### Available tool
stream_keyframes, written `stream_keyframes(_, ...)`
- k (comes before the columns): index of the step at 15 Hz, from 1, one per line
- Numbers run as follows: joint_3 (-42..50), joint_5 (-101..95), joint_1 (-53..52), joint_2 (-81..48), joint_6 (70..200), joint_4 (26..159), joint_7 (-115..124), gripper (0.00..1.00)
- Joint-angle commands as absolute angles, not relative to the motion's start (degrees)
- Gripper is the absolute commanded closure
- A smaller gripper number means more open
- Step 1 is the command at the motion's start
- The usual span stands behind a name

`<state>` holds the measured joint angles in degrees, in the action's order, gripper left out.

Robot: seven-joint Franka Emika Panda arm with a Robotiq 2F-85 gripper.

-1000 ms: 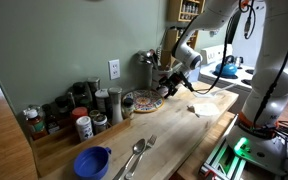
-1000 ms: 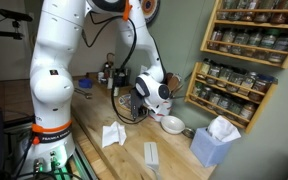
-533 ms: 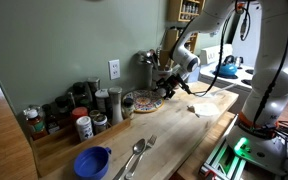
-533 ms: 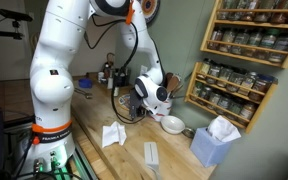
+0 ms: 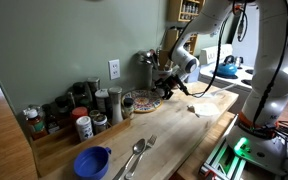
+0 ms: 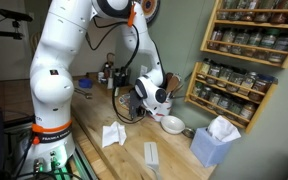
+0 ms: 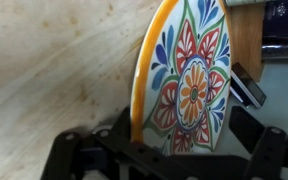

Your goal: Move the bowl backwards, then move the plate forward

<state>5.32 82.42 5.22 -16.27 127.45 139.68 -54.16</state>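
Observation:
The plate (image 7: 189,95) has an orange rim and a blue, orange and white flower pattern, and it fills the middle of the wrist view. It also lies on the wooden counter in an exterior view (image 5: 142,102), next to the jars. My gripper (image 7: 174,150) (image 5: 164,92) is at the plate's near rim. Its jaws stand apart, one on each side of that rim, not closed on it. The small white bowl (image 6: 172,124) sits on the counter just beside the gripper (image 6: 147,103).
Jars and tins (image 5: 79,112) line the wall. A blue bowl (image 5: 92,160), a spoon and a fork lie at the counter's near end. A crumpled napkin (image 5: 197,108) (image 6: 112,135), a tissue box (image 6: 214,142) and a spice shelf (image 6: 246,55) stand nearby.
The gripper has edged slightly closer to the plate's rim. The plate and the bowl have not visibly moved.

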Motion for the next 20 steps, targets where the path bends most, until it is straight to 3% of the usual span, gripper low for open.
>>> stream_keyframes(1,4.9,85.3,5.2,-18.2,126.1,138.4,-56.9,0.1)
stream_keyframes(2,4.9,85.4,5.2,-18.3,125.9,138.4,-57.2,0.27)
stream_keyframes(11,5.8,87.6,6.1,-18.6,124.8,139.2,-60.5,0.95)
stream_keyframes(12,6.0,87.7,6.2,-18.5,124.5,139.4,-60.8,1.0)
stream_keyframes(20,9.1,86.7,9.5,-17.8,116.5,141.1,-65.9,0.98)
